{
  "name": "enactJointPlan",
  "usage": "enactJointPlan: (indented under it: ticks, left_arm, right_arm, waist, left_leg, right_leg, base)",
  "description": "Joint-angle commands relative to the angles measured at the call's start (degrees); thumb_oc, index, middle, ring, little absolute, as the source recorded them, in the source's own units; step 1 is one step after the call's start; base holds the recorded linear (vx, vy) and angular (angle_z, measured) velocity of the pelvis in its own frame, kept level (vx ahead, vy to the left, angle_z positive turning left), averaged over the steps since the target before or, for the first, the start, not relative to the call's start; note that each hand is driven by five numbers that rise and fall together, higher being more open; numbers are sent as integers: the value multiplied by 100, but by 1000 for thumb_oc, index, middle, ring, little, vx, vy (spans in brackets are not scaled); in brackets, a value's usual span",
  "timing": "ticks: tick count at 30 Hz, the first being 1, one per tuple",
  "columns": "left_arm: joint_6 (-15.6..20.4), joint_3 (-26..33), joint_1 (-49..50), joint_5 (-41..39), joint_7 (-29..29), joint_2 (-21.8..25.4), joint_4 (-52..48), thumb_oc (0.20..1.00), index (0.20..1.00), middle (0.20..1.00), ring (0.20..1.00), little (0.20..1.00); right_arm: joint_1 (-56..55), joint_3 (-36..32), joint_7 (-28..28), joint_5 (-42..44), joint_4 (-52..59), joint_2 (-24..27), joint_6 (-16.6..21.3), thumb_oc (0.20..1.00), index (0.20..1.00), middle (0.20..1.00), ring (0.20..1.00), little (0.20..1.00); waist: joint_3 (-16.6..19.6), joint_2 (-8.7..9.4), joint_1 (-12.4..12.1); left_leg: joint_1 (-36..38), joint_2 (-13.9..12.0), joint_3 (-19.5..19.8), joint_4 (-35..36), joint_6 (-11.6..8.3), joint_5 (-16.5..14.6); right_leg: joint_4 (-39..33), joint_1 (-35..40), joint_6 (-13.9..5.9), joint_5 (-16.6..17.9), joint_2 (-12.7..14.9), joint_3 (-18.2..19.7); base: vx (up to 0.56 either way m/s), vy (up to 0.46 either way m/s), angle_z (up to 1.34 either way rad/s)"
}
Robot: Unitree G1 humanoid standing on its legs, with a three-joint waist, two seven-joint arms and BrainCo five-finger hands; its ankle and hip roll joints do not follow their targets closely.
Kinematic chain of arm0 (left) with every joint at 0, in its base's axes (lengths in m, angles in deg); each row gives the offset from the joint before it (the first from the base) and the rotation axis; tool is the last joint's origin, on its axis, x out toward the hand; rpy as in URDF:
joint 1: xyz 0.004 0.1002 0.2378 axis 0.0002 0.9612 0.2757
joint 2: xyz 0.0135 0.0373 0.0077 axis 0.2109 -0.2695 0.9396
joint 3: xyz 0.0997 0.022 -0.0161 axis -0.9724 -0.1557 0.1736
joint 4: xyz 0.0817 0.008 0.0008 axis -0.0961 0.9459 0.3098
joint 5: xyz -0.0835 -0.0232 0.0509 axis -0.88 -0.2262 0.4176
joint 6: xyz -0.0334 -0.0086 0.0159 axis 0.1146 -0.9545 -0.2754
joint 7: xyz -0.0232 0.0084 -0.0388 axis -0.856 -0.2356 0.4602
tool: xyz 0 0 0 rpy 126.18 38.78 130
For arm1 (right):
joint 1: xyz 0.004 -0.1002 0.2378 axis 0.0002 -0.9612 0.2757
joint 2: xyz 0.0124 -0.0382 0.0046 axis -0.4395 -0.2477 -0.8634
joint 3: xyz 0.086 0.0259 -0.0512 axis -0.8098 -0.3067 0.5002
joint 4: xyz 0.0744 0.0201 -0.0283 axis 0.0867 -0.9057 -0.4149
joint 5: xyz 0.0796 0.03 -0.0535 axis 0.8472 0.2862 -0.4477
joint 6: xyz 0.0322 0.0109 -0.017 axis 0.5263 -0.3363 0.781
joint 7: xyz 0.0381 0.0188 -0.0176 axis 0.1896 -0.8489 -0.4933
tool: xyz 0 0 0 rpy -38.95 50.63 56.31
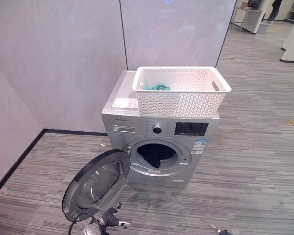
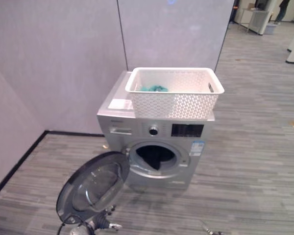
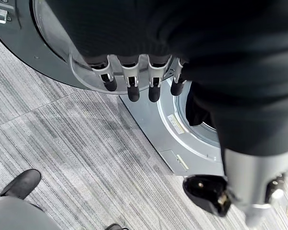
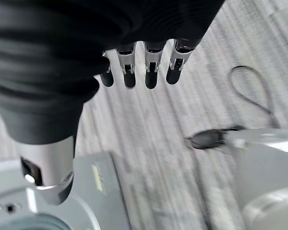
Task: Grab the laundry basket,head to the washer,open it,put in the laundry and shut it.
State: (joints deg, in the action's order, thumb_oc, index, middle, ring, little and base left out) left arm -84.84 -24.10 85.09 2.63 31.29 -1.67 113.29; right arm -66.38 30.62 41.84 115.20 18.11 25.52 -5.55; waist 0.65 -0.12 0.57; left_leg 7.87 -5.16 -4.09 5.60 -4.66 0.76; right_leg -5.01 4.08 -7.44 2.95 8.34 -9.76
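The left hand hangs with straight fingers, holding nothing, just by the washer's open door. The right hand, equally relaxed and empty, hangs over the floor. The laundry basket, well above both, sits on the washer.

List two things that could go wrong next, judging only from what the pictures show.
1. The laundry basket overhangs the washer top at the front; a careless pull might tip it.
2. The open door hangs low beside the left hand, so an arm reaching for the teal laundry could knock it.
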Motion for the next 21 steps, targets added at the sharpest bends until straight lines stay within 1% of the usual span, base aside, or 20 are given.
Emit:
enactJointPlan:
  ticks: [1,2,3,4,5,6,7,9,10,11,12,13,14,15,16,17,19,20,21]
  left_arm:
    - [150,163,-300,-67,-68,179,-376,1000,1000,1000,1000,1000]
    - [140,220,-330,-102,-96,211,-427,1000,1000,1000,1000,1000]
    - [140,218,-329,-102,-96,212,-427,1000,1000,1000,1000,1000]
    - [143,233,-352,-82,-120,233,-424,1000,1000,1000,1000,1000]
    - [136,223,-401,-71,-162,215,-410,1000,1000,1000,1000,1000]
    - [137,217,-405,-71,-163,215,-406,1000,1000,1000,1000,1000]
    - [119,169,-519,-27,-238,202,-346,1000,1000,1000,1000,1000]
    - [92,173,-568,-9,-305,178,-259,1000,1000,1000,1000,1000]
    - [83,179,-598,-6,-324,156,-232,1000,1000,1000,1000,1000]
    - [82,174,-613,-16,-339,150,-230,1000,1000,1000,1000,1000]
    - [86,109,-663,-50,-351,144,-263,1000,1000,1000,1000,1000]
    - [100,62,-701,-47,-369,162,-284,1000,1000,1000,1000,1000]
    - [97,55,-716,-48,-370,163,-283,1000,1000,1000,1000,1000]
    - [102,28,-742,-35,-381,156,-294,1000,1000,1000,1000,1000]
    - [100,24,-754,-34,-383,157,-290,1000,1000,1000,1000,1000]
    - [107,-26,-803,5,-416,150,-255,1000,1000,1000,1000,1000]
    - [126,-77,-803,40,-419,147,-253,1000,1000,1000,1000,1000]
    - [126,-77,-803,40,-419,147,-253,1000,1000,1000,1000,1000]
    - [150,-120,-762,59,-418,145,-278,1000,1000,1000,1000,1000]
  right_arm:
    - [460,-398,348,318,464,364,368,1000,1000,1000,1000,1000]
    - [396,-783,736,339,1675,615,522,1000,1000,1000,1000,1000]
    - [390,-785,739,337,1682,613,518,1000,1000,1000,1000,1000]
    - [378,-929,854,354,2095,680,634,1000,1000,1000,1000,1000]
    - [353,-1126,1063,320,2522,719,718,1000,1000,1000,1000,1000]
    - [344,-1134,1071,313,2539,713,708,1000,1000,1000,1000,1000]
    - [371,-1451,1427,346,3083,742,948,1000,1000,1000,1000,1000]
    - [419,-1776,1777,289,3769,768,1226,1000,1000,1000,1000,1000]
    - [412,-1973,1983,201,4186,748,1336,1000,1000,1000,1000,1000]
    - [438,-2083,2133,106,4454,769,1419,1000,1000,1000,1000,1000]
    - [563,-2289,2467,-44,4917,784,1606,1000,1000,1000,1000,1000]
    - [674,-2418,2655,-90,5240,815,1752,1000,1000,1000,1000,1000]
    - [669,-2429,2683,-118,5277,795,1737,1000,1000,1000,1000,1000]
    - [767,-2480,2795,-254,5545,830,1780,1000,1000,1000,1000,1000]
    - [758,-2488,2835,-303,5608,796,1740,1000,1000,1000,1000,1000]
    - [919,-2518,3003,-528,6108,791,1849,1000,1000,1000,1000,1000]
    - [1047,-2497,3025,-704,6548,812,1859,1000,1000,1000,1000,1000]
    - [1046,-2497,3026,-706,6550,810,1858,1000,1000,1000,1000,1000]
    - [1242,-2357,2886,-661,6784,947,1928,1000,1000,1000,1000,1000]
  waist:
    - [-325,98,-107]
    - [-371,89,-58]
    - [-364,90,-61]
    - [-394,78,-35]
    - [-454,70,-12]
    - [-442,78,-24]
    - [-542,41,11]
    - [-574,7,54]
    - [-569,-2,59]
    - [-572,-7,68]
    - [-598,-17,76]
    - [-617,0,97]
    - [-618,-6,99]
    - [-608,20,105]
    - [-620,12,120]
    - [-624,49,141]
    - [-620,94,153]
    - [-620,94,154]
    - [-578,163,130]
  left_leg:
    - [-95,467,-22,-322,626,-787]
    - [-159,557,49,-462,724,-859]
    - [-165,558,48,-466,725,-863]
    - [-178,576,78,-522,762,-883]
    - [-222,609,133,-626,822,-912]
    - [-243,617,125,-642,824,-920]
    - [-257,651,243,-758,911,-957]
    - [-209,682,348,-781,971,-1000]
    - [-176,719,399,-784,992,-1033]
    - [-140,737,441,-763,1004,-1051]
    - [-82,776,567,-752,996,-1068]
    - [-68,806,679,-765,974,-1081]
    - [-86,805,690,-774,978,-1079]
    - [-62,834,754,-783,957,-1117]
    - [-64,827,774,-795,962,-1120]
    - [-8,872,883,-831,944,-1202]
    - [50,897,958,-876,939,-1285]
    - [50,897,959,-878,940,-1285]
    - [157,915,1040,-873,932,-1362]
  right_leg:
    - [765,-172,-357,-247,442,98]
    - [1184,-342,-384,-278,525,184]
    - [1193,-351,-385,-285,527,186]
    - [1394,-424,-375,-269,534,220]
    - [1774,-574,-369,-235,538,302]
    - [1811,-610,-371,-253,547,318]
    - [2369,-826,-348,-175,480,461]
    - [2662,-1052,-320,-138,370,581]
    - [2680,-1185,-289,-171,334,654]
    - [2587,-1261,-270,-167,312,701]
    - [2273,-1360,-269,-88,289,794]
    - [1969,-1463,-305,49,296,928]
    - [1909,-1442,-312,87,296,912]
    - [1684,-1458,-337,156,323,993]
    - [1595,-1400,-344,204,323,962]
    - [1238,-1475,-404,391,367,1144]
    - [936,-1484,-462,628,420,1227]
    - [931,-1480,-462,631,420,1225]
    - [688,-1543,-506,787,427,1291]
  base:
    - [-48,180,-2]
    - [-36,144,-3]
    - [-49,199,10]
    - [-46,110,4]
    - [-49,110,5]
    - [-64,131,6]
    - [-14,115,11]
    - [40,113,21]
    - [88,47,23]
    - [113,4,23]
    - [123,-34,12]
    - [90,-31,29]
    - [85,-40,39]
    - [42,-12,69]
    - [117,-49,81]
    - [116,-40,98]
    - [112,-46,80]
    - [149,-71,33]
    - [116,-53,-2]
